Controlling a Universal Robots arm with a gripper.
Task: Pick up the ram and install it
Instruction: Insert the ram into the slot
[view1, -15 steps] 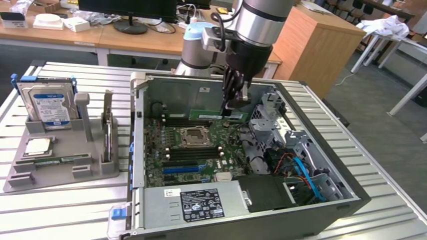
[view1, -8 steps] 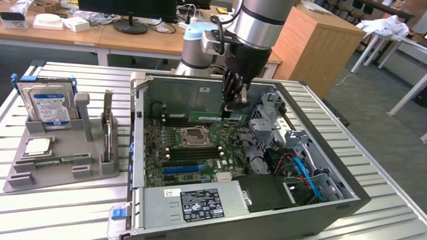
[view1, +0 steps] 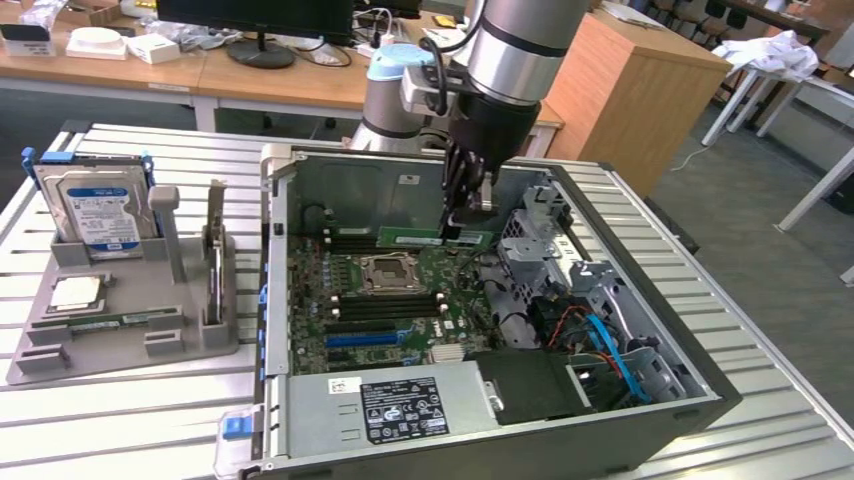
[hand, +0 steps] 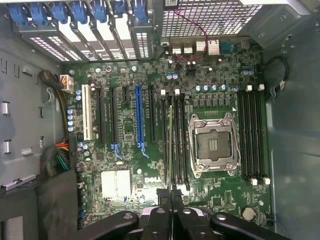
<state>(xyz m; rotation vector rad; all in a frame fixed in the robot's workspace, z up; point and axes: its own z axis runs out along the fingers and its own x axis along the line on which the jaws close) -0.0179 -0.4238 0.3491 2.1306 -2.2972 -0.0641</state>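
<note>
My gripper (view1: 467, 222) hangs inside the open computer case (view1: 667, 330), shut on the ram (view1: 416, 237), a long green stick held level above the motherboard (view1: 350, 318). The stick sits just behind the CPU socket (view1: 387, 268) in the exterior view. From the wrist, the ram (hand: 171, 142) appears edge-on as a thin line running out from between the black fingertips (hand: 161, 194). It lies along the black memory slots (hand: 181, 145) beside the CPU socket (hand: 214, 145), still above them.
A grey holder (view1: 120, 345) on the slatted table, at the exterior view's left, carries a blue-labelled hard drive (view1: 100, 212) and a silver CPU chip (view1: 76, 293). The power supply (view1: 387, 405) and blue cables (view1: 607, 340) fill the case's near end.
</note>
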